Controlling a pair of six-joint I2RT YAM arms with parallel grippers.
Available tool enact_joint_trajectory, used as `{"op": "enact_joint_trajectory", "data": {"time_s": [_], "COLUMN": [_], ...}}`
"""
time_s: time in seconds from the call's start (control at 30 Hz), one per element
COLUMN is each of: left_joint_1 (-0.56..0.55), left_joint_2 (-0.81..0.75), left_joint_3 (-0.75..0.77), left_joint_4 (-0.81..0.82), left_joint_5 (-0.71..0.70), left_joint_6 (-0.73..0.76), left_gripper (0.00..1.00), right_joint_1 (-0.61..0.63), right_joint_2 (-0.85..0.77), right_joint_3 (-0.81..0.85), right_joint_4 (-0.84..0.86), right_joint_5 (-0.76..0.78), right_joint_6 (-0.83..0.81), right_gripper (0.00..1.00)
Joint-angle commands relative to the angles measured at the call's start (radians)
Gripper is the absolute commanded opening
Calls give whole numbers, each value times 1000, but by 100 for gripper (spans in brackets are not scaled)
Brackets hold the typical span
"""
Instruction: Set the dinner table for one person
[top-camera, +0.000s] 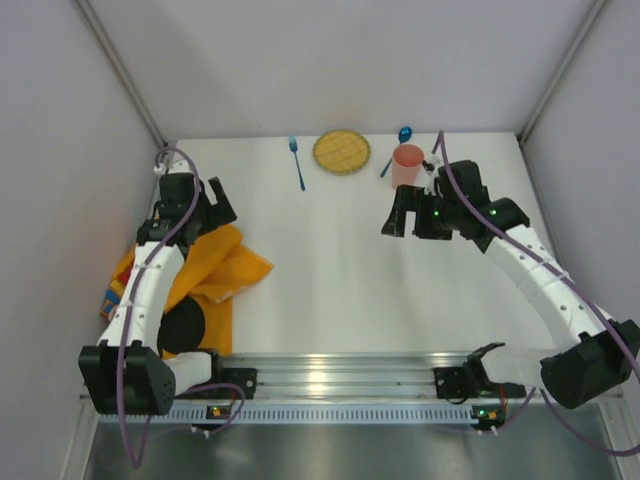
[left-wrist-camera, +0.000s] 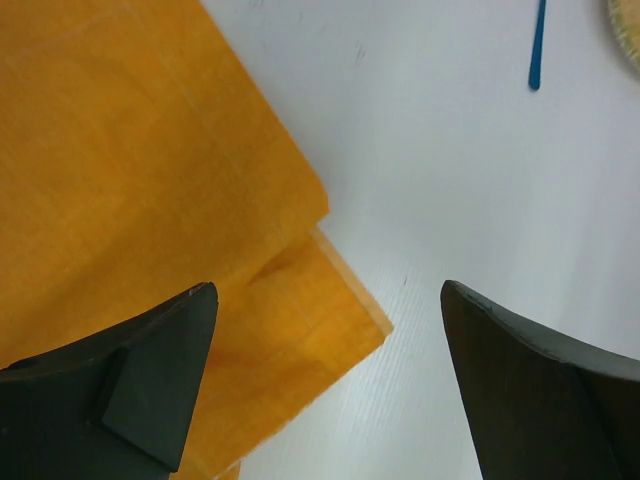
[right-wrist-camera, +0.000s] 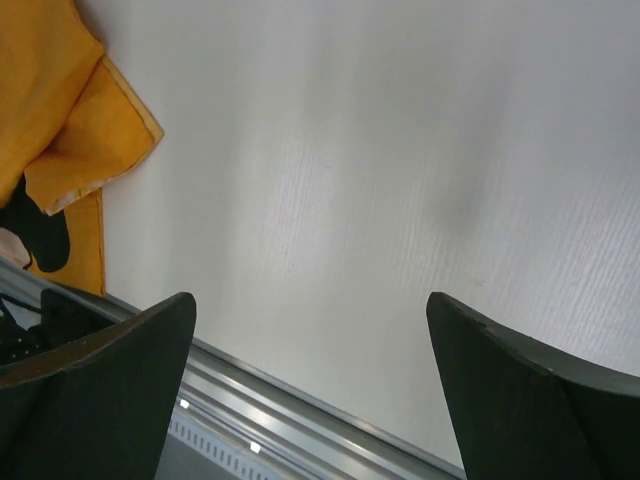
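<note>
The white dinner table (top-camera: 350, 270) has a silver rail (top-camera: 340, 375) along its near edge. An orange placemat (top-camera: 215, 265) lies crumpled at the left; it also shows in the left wrist view (left-wrist-camera: 150, 180) and the right wrist view (right-wrist-camera: 70, 110). A yellow plate (top-camera: 341, 151), a blue fork (top-camera: 297, 162), a pink cup (top-camera: 407, 164) and a blue spoon (top-camera: 398, 143) lie at the far edge. My left gripper (top-camera: 212, 208) is open and empty above the placemat's far corner (left-wrist-camera: 330, 330). My right gripper (top-camera: 408, 220) is open and empty over bare table, just in front of the cup.
Grey walls close in the table on the left, back and right. The fork's handle tip (left-wrist-camera: 537, 50) and the plate's edge (left-wrist-camera: 628, 35) show at the top right of the left wrist view. The rail shows in the right wrist view (right-wrist-camera: 300, 410).
</note>
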Motion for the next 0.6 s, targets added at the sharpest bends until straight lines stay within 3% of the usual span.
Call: {"op": "enact_joint_trajectory", "data": {"time_s": [0.0,0.07,0.1,0.27,0.57], "left_joint_1": [4,-7,-25,-275,-311], "left_joint_2": [-31,-30,-31,25,281], "left_joint_3": [-35,-82,-101,-208,-173], "left_joint_4": [-147,-173,-178,-173,-167], "left_joint_5": [62,198,201,24,-82], "left_joint_6": [-10,-1,-7,-54,-56], "left_gripper": [98,98,98,98,98], "right_joint_1": [30,33,33,35,35], "right_joint_2": [42,53,53,26,-49], "right_joint_3": [61,56,49,-25,-96], "right_joint_4": [56,56,56,52,16], "right_joint_5": [-68,-65,-61,-48,6], "right_joint_6": [20,23,24,15,-8], "right_gripper": [100,100,100,100,100]}}
